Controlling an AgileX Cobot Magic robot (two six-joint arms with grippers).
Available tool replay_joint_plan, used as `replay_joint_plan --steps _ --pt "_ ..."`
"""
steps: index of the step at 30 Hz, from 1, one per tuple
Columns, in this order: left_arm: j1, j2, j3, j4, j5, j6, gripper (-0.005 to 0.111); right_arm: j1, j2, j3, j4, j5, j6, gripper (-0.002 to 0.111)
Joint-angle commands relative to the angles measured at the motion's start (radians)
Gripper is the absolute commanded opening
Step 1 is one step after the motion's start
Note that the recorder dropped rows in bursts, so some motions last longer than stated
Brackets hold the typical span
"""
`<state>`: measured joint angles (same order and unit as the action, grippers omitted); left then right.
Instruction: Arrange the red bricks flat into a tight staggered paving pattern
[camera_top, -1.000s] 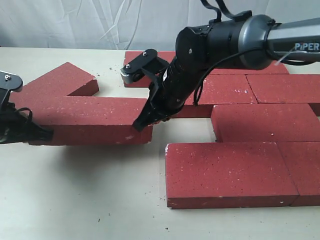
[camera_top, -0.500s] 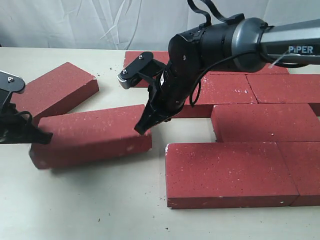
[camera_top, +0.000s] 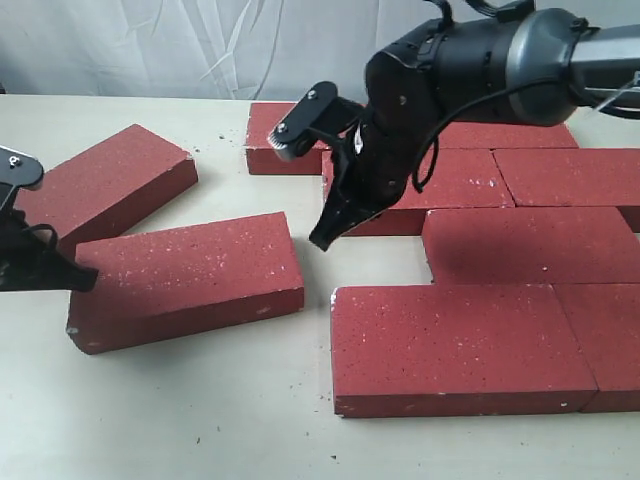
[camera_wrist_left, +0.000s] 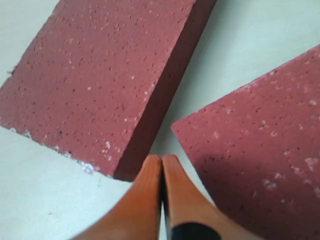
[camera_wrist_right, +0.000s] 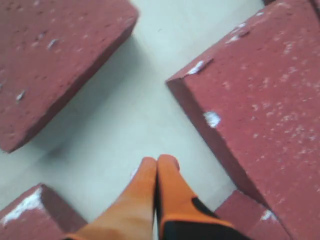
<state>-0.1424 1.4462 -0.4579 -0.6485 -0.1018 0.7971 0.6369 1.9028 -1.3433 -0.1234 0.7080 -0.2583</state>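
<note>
One loose red brick lies flat and skewed on the table, left of the laid bricks. A second loose brick lies behind it at the far left. Laid bricks fill the right side in staggered rows, among them one behind. My left gripper is shut and empty at the skewed brick's left end; in the left wrist view its tips sit in the gap between two bricks. My right gripper hangs shut and empty over bare table between brick corners.
The back row of bricks lies behind the right arm. Bare table stretches along the front left. A white cloth backdrop hangs behind the table. Small crumbs dot the surface.
The skewed brick, held up between both grippers a second ago, has come down flat on the table. My right gripper has left its right end and drawn back up and to the right.
</note>
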Motion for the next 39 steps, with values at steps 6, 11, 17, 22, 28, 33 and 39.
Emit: replay_joint_plan --steps 6,11,17,22,28,33,39 --pt "0.127 0.007 -0.112 0.047 0.341 -0.011 0.000 -0.107 -0.041 0.079 0.289 -0.110 -0.284 -0.001" --pt "0.130 0.097 -0.223 0.136 0.541 -0.026 0.000 -0.105 -0.041 0.079 0.370 -0.043 -0.422 -0.001" --pt "0.130 0.160 -0.293 0.299 0.632 -0.152 0.000 -0.105 -0.032 0.079 0.452 -0.090 -0.433 -0.001" --pt "0.130 0.181 -0.293 0.298 0.629 -0.141 0.000 -0.101 0.025 0.077 0.508 -0.103 -0.527 -0.001" --pt "0.130 0.186 -0.306 0.298 0.603 -0.141 0.000 -0.076 0.087 0.026 0.531 -0.082 -0.527 -0.001" --pt "0.133 0.104 -0.338 0.307 0.657 -0.174 0.000 -0.056 0.101 0.009 0.526 -0.059 -0.529 -0.001" --pt "0.170 0.127 -0.310 0.374 0.602 -0.200 0.000 -0.056 0.101 0.009 0.510 -0.048 -0.529 -0.001"
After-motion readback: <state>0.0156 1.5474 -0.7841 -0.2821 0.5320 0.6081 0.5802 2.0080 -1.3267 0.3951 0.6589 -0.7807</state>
